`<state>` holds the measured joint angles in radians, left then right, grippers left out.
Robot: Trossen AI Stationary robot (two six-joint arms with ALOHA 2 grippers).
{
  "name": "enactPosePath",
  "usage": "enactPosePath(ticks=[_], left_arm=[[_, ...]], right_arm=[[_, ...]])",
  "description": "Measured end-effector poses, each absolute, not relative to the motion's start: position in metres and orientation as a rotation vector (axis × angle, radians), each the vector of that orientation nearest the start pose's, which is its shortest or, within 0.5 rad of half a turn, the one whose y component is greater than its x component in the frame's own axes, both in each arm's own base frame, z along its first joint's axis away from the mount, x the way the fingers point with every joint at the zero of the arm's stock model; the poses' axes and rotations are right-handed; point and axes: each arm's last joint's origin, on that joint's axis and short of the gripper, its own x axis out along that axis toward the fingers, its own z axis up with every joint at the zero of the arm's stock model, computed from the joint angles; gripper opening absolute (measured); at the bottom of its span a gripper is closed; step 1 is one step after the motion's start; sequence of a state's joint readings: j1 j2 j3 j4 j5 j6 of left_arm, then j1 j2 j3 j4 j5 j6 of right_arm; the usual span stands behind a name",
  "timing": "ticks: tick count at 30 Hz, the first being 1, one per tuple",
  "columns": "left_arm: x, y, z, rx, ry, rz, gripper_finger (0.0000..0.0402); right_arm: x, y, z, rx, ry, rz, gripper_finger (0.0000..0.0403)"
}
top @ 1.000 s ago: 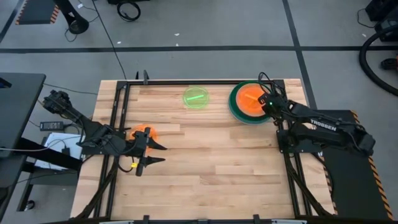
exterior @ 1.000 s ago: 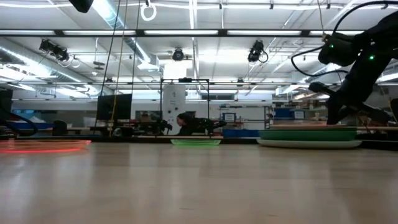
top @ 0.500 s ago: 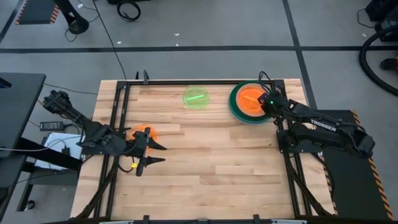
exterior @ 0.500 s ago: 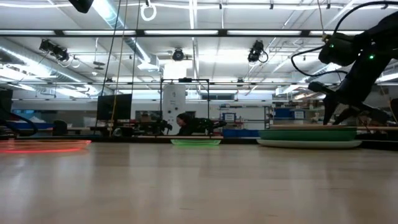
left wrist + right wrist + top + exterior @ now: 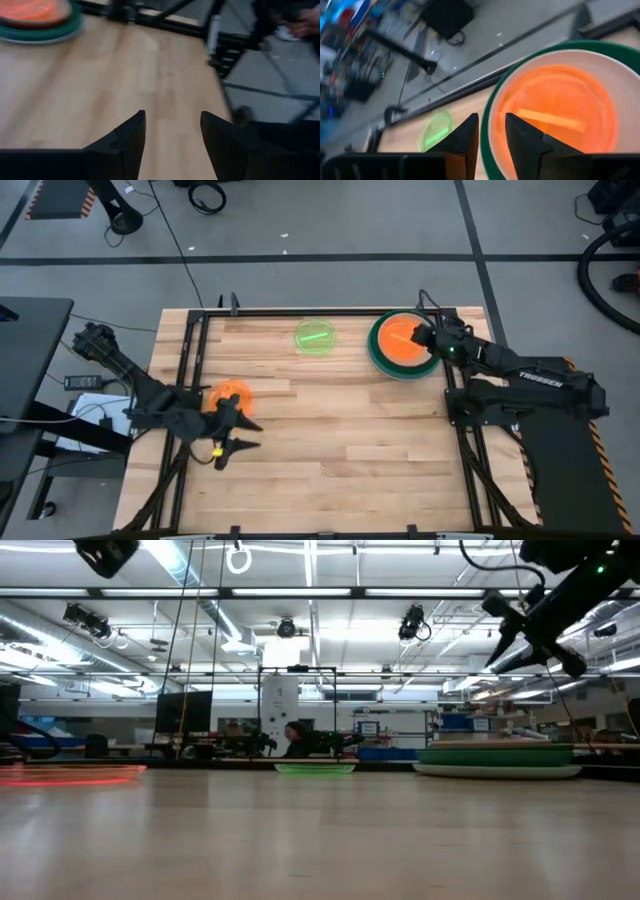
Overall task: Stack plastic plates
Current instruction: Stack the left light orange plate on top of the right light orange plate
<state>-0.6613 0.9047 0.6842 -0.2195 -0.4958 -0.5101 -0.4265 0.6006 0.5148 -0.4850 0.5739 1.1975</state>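
The right claw (image 5: 418, 336) hangs over the stack (image 5: 400, 345), empty, fingers a little apart. The left claw (image 5: 240, 435), wide apart and empty, waits beside the small orange plate (image 5: 229, 394). The green plate (image 5: 315, 336) lies alone on the bench (image 5: 340, 450).

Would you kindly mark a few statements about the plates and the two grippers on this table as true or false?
1. The neon-green plate lies alone on the wood. True.
2. The red-orange plate lies directly on the table. False: it rests in the stack on the dark green plate.
3. The right gripper grips a plate. False: its fingers are slightly apart above the stack, holding nothing.
4. The left gripper is open. True.
5. The small orange plate lies on the stack. False: it lies apart, by the left arm.
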Motion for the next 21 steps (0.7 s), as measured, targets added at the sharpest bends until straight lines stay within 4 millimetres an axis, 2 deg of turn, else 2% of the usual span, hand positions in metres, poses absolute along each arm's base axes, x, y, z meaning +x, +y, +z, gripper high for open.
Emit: enactPosePath(ticks=[4,10,16,19,21], left_arm=[[0.16,-0.124,0.277,-0.272,0.365,-0.109,0.0182],[0.158,-0.143,0.28,-0.304,0.343,-0.117,0.018],[0.163,-0.176,0.294,-0.137,0.303,-0.11,0.018],[0.17,-0.181,0.278,-0.072,0.356,-0.008,0.018],[0.173,-0.175,0.261,-0.075,0.453,0.08,0.018]], right_arm=[[0.116,-0.057,0.242,0.918,-0.005,-1.164,0.0106],[0.123,-0.053,0.239,0.832,0.063,-1.155,0.0106],[0.129,-0.05,0.235,0.739,0.161,-1.125,0.0106],[0.133,-0.046,0.232,0.68,0.224,-1.097,0.0106],[0.135,-0.045,0.228,0.654,0.268,-1.095,0.0106]])
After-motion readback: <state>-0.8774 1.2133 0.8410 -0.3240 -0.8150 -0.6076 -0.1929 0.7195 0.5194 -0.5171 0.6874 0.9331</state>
